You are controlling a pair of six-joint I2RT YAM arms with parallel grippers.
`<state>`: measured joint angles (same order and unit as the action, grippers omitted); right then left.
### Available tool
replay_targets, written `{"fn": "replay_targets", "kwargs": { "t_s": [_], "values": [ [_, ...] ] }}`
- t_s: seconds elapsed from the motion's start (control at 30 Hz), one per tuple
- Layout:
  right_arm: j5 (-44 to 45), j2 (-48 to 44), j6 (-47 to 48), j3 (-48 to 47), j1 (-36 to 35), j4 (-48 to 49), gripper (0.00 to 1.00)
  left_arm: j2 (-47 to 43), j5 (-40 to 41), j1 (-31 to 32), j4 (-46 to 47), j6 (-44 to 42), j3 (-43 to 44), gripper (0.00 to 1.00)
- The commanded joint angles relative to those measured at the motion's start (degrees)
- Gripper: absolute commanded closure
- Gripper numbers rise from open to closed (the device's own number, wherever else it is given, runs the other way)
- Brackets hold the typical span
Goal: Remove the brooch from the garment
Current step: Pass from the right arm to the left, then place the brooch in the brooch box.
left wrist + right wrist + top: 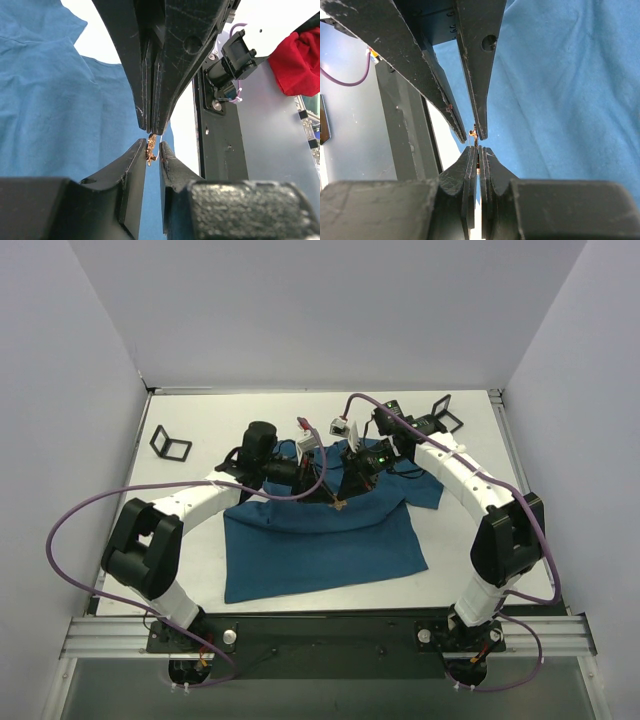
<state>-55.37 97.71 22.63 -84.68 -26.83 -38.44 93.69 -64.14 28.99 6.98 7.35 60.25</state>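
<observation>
the brooch [150, 152] sits between the narrowly parted fingers of the left gripper [152, 145]; whether they pinch it i cannot tell. the right gripper [152, 131], pressed shut, meets it tip to tip, the garment [60, 100] beside both. best to grip the brooch squarely, pull slowly, and watch for the garment dragging.

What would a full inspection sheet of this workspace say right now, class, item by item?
Surface: white table.
Job's things: blue T-shirt lies rumpled on it; tiny gold brooch sits between both grippers' tips.
Clutter: black frame far left, another far right.
Grippers: left gripper closely flanks the brooch, grip unclear; right gripper shut, tips at the brooch.
Cables: purple cables loop from both arms.
Surroundings: white walls on three sides.
</observation>
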Motion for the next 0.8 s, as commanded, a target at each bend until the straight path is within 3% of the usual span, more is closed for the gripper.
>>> {"fn": "replay_targets", "kwargs": {
  "t_s": [0.0,0.17,0.3,0.33,0.4,0.57,0.63,0.7,0.77],
  "values": [
    [-0.7,-1.6,1.3,-0.2,-0.1,-1.0,1.0,-0.6,-2.0,0.2,4.1,1.3,1.0,0.73],
    [-0.6,-1.6,1.3,-0.3,-0.2,-1.0,1.0,-0.5,-2.0,0.5,4.3,1.4,0.9,0.74],
    [-0.5,-1.6,1.3,-0.3,-0.2,-1.0,1.0,-0.3,-1.9,1.1,3.6,0.8,1.1,0.83],
    [-0.6,-1.7,1.3,-0.3,-0.2,-1.0,1.0,-0.3,-1.8,1.1,3.3,0.6,1.2,0.92],
    [-0.6,-1.7,1.2,-0.4,-0.2,-1.0,1.0,-0.3,-1.5,1.3,2.2,-0.4,1.5,1.0],
    [0.0,-1.6,1.3,-0.5,-0.2,-1.0,1.0,-1.0,0.9,1.5,1.1,-2.0,1.8,1.0],
    [1.0,-1.3,1.2,-1.1,-0.2,-1.4,1.0,-2.2,5.7,1.5,-0.8,-3.7,1.9,1.0],
    [2.8,-1.2,1.3,-2.1,0.2,-1.9,0.96,-4.2,9.8,1.4,-3.7,-7.0,2.3,1.0],
    [3.3,-1.2,1.1,-2.8,1.6,-3.0,0.8,-5.8,16.7,1.4,-6.1,-10.8,2.2,1.0]
  ]
}}
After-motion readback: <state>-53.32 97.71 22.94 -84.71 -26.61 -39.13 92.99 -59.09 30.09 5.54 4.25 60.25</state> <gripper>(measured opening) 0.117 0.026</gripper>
